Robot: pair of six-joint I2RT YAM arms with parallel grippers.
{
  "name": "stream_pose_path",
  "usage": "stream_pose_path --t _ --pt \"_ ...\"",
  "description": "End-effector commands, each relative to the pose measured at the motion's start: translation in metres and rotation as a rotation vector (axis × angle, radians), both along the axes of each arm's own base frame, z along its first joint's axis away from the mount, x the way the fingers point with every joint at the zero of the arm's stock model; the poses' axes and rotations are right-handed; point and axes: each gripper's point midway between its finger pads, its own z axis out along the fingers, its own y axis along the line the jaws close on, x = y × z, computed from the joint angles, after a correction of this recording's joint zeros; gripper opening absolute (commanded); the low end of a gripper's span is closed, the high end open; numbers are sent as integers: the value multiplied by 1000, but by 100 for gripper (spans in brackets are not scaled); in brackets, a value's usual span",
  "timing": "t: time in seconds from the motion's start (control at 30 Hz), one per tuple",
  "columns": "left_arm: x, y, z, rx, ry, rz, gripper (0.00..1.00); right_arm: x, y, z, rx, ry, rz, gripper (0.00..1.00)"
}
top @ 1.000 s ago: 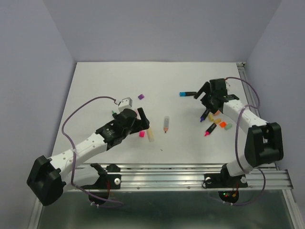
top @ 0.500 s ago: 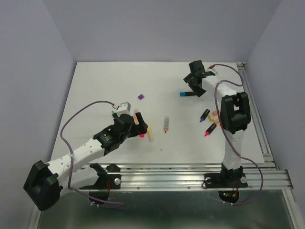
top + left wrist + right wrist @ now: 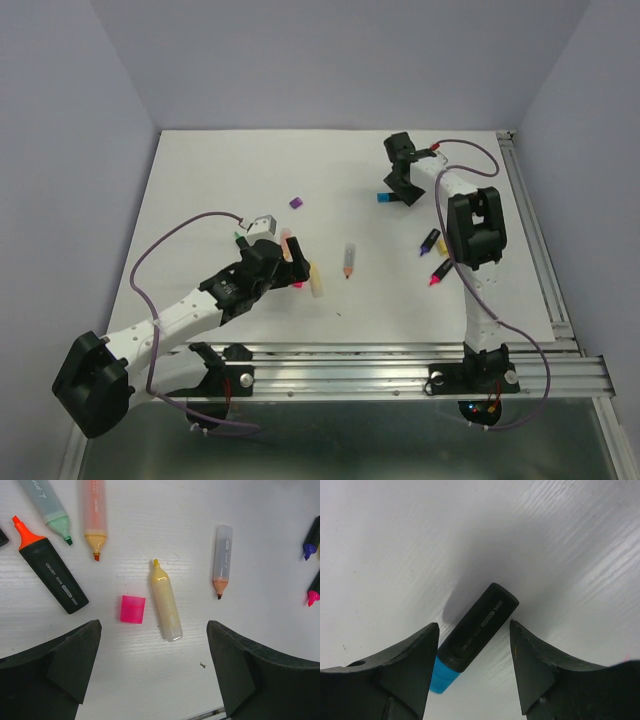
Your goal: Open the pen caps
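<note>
Left end effector (image 3: 152, 630), jaws spread wide and empty, hovers over a loose pink cap (image 3: 132, 609) beside an uncapped yellow highlighter (image 3: 166, 607) on the white table (image 3: 200, 190). Farther right, the right end effector (image 3: 472, 626) straddles a black highlighter (image 3: 485, 620), jaws apart and not gripping; its blue cap (image 3: 441, 676) is on. Pale lilac walls (image 3: 330, 60) surround the table.

There's the left arm (image 3: 180, 315) reaching low from its near-left base, angling in toward the middle of the counter (image 3: 220, 180), and the left gripper (image 3: 153, 624) looks down at a slant with its jaws spread wide. Over on the right, the right arm (image 3: 478, 250) rises steeply from its near base and stretches to the far side. The right gripper (image 3: 472, 626) points down close to the counter, jaws parted at a narrower gap than the left pair.
</note>
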Motion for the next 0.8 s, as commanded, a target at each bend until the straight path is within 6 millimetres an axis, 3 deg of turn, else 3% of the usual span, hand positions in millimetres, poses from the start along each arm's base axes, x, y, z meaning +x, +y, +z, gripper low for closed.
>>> stream_pose_path --t 0.0,0.17,0.27,0.33,0.4,0.43,0.47,0.53,0.57,0.63,0.67,0.73,0.77 --pt "4 2 7 -7 -43 5 99 -9 6 -14 -37 41 5 59" --pt "7 5 9 -5 -40 38 99 -15 3 -27 -56 78 0 46" --pt "9 5 13 -3 -39 49 99 -17 7 -32 -65 85 36 33" --pt "9 2 17 -13 -42 34 99 -20 10 -27 -75 79 75 24" --pt "8 -3 21 -28 -50 13 99 -17 15 -15 -100 34 127 22" --pt "5 -10 25 -53 -52 -29 99 -33 13 -24 -124 57 146 20" --pt "2 -14 27 -60 -60 -68 99 -38 24 1 -123 1 175 19" --pt "-4 -32 41 -142 -89 -165 99 -44 36 18 -132 -72 249 17" --pt "-6 -39 45 -175 -111 -200 99 -57 50 41 -118 -144 324 17" --pt "-20 -53 53 -255 -109 -290 99 -78 69 58 -68 -201 435 17" --pt "-22 -60 62 -297 -135 -318 99 -98 82 70 12 -257 546 17" --pt "-35 -72 74 -376 -140 -402 99 -120 91 90 89 -337 631 15" --pt "-38 -77 79 -416 -164 -434 99 -143 97 106 150 -408 695 15"
